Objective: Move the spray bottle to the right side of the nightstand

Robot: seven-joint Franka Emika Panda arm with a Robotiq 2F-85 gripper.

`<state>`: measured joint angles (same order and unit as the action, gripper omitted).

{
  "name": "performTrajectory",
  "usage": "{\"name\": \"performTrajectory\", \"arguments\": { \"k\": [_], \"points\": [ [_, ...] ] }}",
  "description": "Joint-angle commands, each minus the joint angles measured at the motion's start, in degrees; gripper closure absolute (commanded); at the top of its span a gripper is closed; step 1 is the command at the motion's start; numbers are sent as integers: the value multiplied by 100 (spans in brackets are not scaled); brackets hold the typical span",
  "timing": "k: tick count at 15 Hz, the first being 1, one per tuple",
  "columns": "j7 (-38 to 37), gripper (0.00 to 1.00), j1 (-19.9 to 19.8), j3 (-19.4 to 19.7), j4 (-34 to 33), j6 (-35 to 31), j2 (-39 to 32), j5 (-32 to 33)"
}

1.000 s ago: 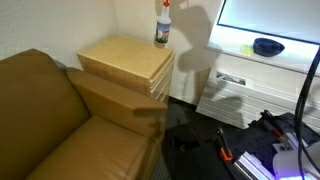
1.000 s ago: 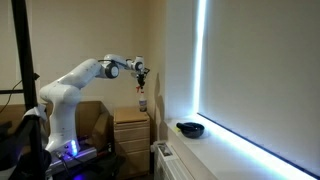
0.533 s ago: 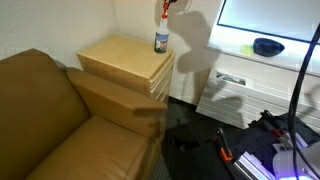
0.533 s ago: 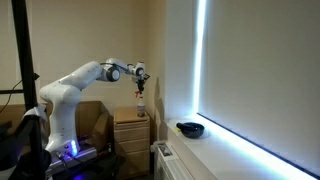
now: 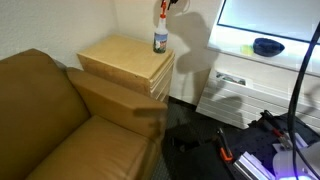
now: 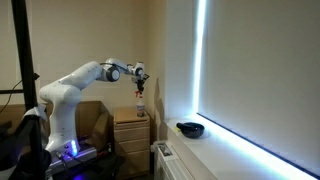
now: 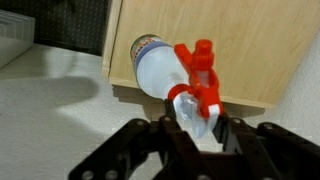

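The spray bottle (image 5: 161, 36) is a whitish bottle with a dark label band and a red-and-white trigger head. It stands on the far right corner of the tan nightstand (image 5: 122, 58), close to the wall. It also shows in the other exterior view (image 6: 141, 100) on the nightstand (image 6: 131, 127). In the wrist view my gripper (image 7: 198, 128) is opening around the bottle's sprayer head (image 7: 197, 90); the bottle body (image 7: 158, 66) points away over the nightstand top (image 7: 250, 40). In an exterior view only the gripper's tip (image 5: 173, 5) shows at the top edge.
A brown leather sofa (image 5: 60, 120) stands against the nightstand's near side. A white low unit (image 5: 250, 75) with a dark bowl (image 5: 267, 46) stands beyond the nightstand. Cables and tools (image 5: 250, 145) show near the robot's base. The wall is right behind the bottle.
The bottle has moved slightly lower and toward the nightstand's far right corner, and my gripper is now opening to release it. Little has changed in the last half second.
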<state>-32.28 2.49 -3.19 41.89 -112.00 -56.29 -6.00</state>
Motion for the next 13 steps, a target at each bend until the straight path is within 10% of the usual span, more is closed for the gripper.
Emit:
{"name": "performTrajectory", "arguments": {
  "k": [1,5,13],
  "points": [
    [13,28,87,10,-103,-52,26,67],
    [206,2,179,-11,-228,-29,189,89],
    [330,0,383,53,-519,-36,716,517]
  ]
}}
